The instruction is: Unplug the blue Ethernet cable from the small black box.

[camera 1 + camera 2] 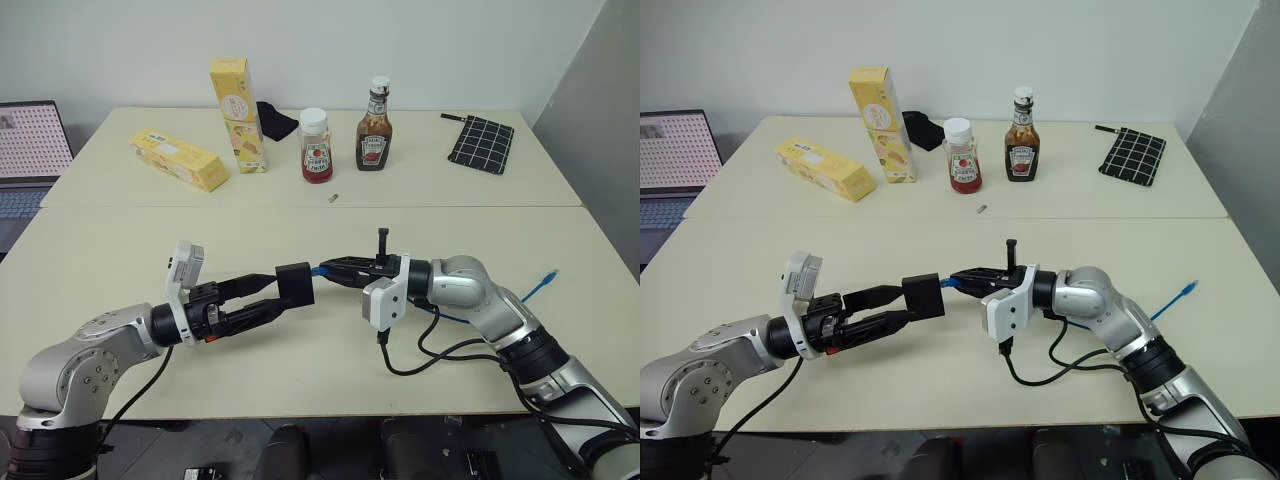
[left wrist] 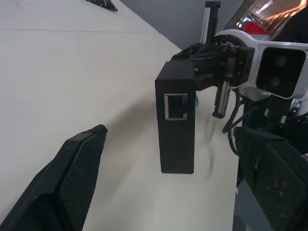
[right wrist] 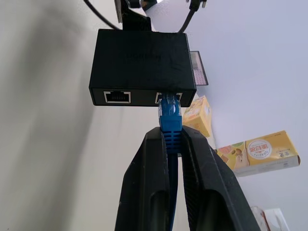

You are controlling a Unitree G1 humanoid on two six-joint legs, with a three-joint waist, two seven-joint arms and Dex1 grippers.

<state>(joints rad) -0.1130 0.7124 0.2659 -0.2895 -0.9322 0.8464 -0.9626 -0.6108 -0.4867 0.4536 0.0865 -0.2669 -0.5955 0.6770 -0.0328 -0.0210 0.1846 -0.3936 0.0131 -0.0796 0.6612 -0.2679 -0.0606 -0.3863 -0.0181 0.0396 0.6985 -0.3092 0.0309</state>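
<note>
1. The small black box [image 1: 295,284] is hanging above the near table [image 1: 90,270], at frame centre, between the two grippers, with bare tabletop showing on all sides beneath it.
2. The left gripper [image 1: 272,295] is reaching in from lower left; its fingers [image 2: 72,178] are standing spread to either side of the box, and contact cannot be told.
3. The right gripper [image 1: 335,270] is coming from the right, its fingers [image 3: 149,187] pressed together on the blue Ethernet cable [image 3: 170,120] just behind the plug.
4. The plug is sitting in the box's right-hand port; the neighbouring port is empty.
5. The cable is running roughly level, left to right, its free end [image 1: 546,277] lying near the table's right edge.
6. Bottles [image 1: 374,128], yellow cartons [image 1: 238,112] and a grid pouch [image 1: 480,142] are standing well apart, on the far table.
</note>
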